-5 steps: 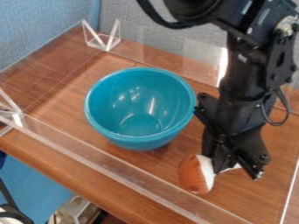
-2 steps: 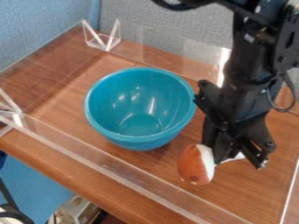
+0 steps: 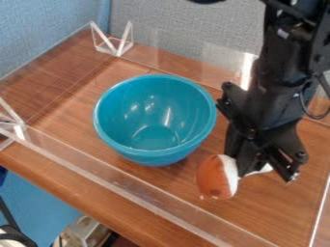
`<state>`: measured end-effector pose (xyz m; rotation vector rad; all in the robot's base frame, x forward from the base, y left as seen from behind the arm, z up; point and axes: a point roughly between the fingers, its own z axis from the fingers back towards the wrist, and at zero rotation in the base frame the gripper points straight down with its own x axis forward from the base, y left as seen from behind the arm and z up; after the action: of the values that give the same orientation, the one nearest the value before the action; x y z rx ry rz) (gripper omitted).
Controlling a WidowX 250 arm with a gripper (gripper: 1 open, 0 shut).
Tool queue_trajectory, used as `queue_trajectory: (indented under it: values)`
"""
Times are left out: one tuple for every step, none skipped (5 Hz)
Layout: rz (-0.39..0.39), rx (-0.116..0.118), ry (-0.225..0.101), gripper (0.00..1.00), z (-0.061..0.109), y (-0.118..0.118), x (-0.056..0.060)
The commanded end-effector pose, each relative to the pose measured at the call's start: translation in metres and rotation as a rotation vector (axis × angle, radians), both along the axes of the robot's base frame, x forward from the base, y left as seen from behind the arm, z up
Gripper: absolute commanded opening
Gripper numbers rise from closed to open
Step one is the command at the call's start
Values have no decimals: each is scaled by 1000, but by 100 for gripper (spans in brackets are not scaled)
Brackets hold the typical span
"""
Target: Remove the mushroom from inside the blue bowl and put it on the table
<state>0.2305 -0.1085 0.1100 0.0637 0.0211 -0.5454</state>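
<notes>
The black robot gripper (image 3: 248,168) points straight down to the right of the round, glossy turquoise-blue plastic bowl (image 3: 154,120), its fingers (image 3: 237,163) clamped on the cream-white stem of the small toy mushroom (image 3: 215,178). The mushroom's orange-brown cap sticks out to the lower left, lying sideways close over the brown wood-grain table (image 3: 77,77), just beside the bowl's rim; whether it touches the wood cannot be told. The clear acrylic wall (image 3: 129,172) runs along the near edge.
</notes>
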Motion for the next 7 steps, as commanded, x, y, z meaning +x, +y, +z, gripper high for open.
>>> queue_trajectory:
  values:
    - [-16,-32,-78,0,24,-6,5]
    - [-17,-28,-73,0,27,-6,4]
    - [-16,-28,-66,0,27,-7,4]
    - [-14,-32,-61,0,27,-7,4]
    - [-11,-35,-56,0,27,-7,3]
    - [-7,-38,-51,0,27,-7,3]
    - [0,-62,-49,100,26,-5,3]
